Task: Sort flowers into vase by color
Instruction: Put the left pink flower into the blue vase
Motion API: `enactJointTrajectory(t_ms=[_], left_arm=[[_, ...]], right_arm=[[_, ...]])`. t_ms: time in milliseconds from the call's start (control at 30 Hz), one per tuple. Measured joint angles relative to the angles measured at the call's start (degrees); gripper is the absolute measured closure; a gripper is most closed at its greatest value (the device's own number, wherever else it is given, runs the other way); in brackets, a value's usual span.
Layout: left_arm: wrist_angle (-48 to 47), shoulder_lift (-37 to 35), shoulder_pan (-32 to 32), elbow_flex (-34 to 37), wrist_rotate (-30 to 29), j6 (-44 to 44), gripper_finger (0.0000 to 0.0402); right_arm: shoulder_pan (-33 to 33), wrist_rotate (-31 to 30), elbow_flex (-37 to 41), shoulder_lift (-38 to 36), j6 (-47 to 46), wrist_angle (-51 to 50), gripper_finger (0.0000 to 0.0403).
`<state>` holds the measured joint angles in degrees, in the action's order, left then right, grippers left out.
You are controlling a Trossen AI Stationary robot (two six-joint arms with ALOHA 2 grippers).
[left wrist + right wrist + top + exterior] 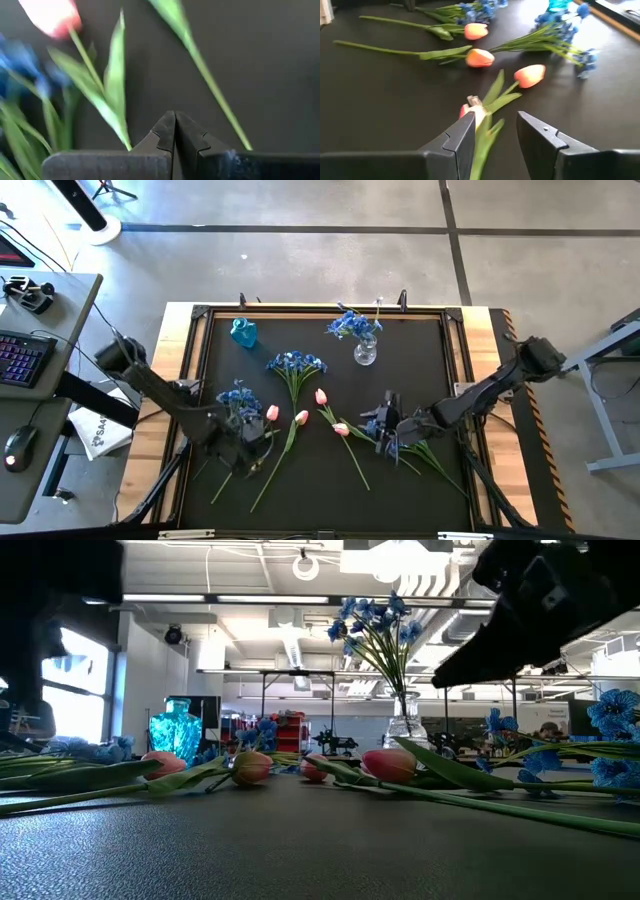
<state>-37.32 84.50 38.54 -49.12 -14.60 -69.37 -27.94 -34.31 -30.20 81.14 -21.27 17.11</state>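
Observation:
Several pink tulips point(302, 417) and bunches of blue blossoms point(296, 365) lie flat on the black mat. One blue bunch stands in a clear glass vase point(365, 350), and a teal vase point(244, 332) stands alone. My right gripper point(495, 135) is open, low over a tulip point(341, 429). Its fingers stand on either side of that tulip's stem and leaves point(484, 135), with the pink head point(465, 111) beside one finger. My left gripper point(175, 131) is shut, low by the stem point(95, 85) of another tulip point(272, 412), next to a blue bunch point(238, 398). My left gripper points down at the mat with its fingers shut together. A tulip stem point(125, 140) runs up to the side of one finger. Whether the finger touches it, I cannot tell.
The mat is framed by a raised black rim point(196, 340) on a wooden table. A further blue bunch point(405, 448) lies under my right arm. Bare mat shows at the far middle point(300, 330) and along the near edge point(320, 505).

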Motion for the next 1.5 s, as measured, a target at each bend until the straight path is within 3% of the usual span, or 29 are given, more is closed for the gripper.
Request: enactJointTrajectory(t_ms=[133,400,800,1000,1100,1233,1500], left_arm=[[0.15,4.65,0.38,0.0,4.7,-5.34,0.0401],[-1.89,9.3,-1.44,0.0,5.42,-8.94,0.0394],[-3.19,9.3,-3.36,0.0,4.17,-11.53,0.029],[-4.61,9.29,-2.9,-2.43,4.96,-12.54,0.0276],[-9.41,9.27,-1.44,-6.57,2.02,-11.71,0.0279],[-15.3,9.19,2.38,-10.17,-8.21,-13.03,0.0281],[-16.25,9.23,9.43,-6.19,-14.74,-21.14,0.0281]], right_arm=[[-1.66,-1.34,0.0,2.07,-0.82,1.3,0.0265],[-2.23,-4.57,0.0,2.57,-1.18,2.08,0.0265],[-2.23,-4.93,0.0,2.57,-0.82,2.09,0.0265],[-2.23,-4.93,0.02,2.57,-0.8,2.07,0.0265],[-2.23,-4.93,0.02,2.57,-0.79,2.06,0.0265],[-2.23,-4.93,0.02,2.57,-0.79,2.04,0.0265],[-2.23,-4.94,0.04,2.57,-0.68,2.02,0.0265]])
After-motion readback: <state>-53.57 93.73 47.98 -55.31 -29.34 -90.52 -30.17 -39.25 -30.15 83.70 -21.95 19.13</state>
